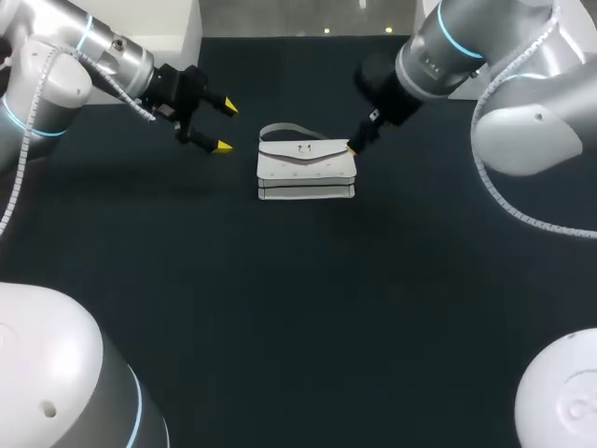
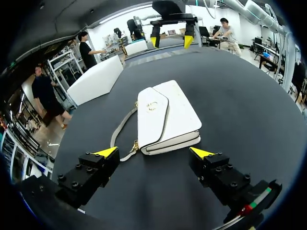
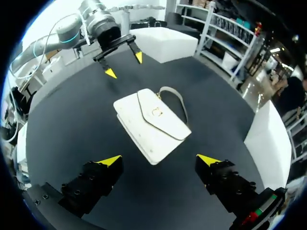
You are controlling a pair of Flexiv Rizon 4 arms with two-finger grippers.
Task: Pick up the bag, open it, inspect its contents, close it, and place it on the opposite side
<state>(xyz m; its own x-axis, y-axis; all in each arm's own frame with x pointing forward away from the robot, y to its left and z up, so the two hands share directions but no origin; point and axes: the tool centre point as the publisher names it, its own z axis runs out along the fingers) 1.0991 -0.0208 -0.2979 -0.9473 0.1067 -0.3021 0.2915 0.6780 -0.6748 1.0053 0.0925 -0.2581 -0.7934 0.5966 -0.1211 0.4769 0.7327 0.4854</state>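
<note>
Bag (image 1: 306, 168) lies closed on the worktop (image 1: 298, 308), long axis running between both spread pincers; right pincer (image 1: 355, 144) sits nearer its end than left pincer (image 1: 225, 127).

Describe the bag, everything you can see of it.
The bag is a white handbag, leather-like, its front flap shut and bearing a gold clasp, with a pale strap looped beside it. It lies flat on the dark table, flap up, between the left gripper and right gripper, both open, neither touching it.
</note>
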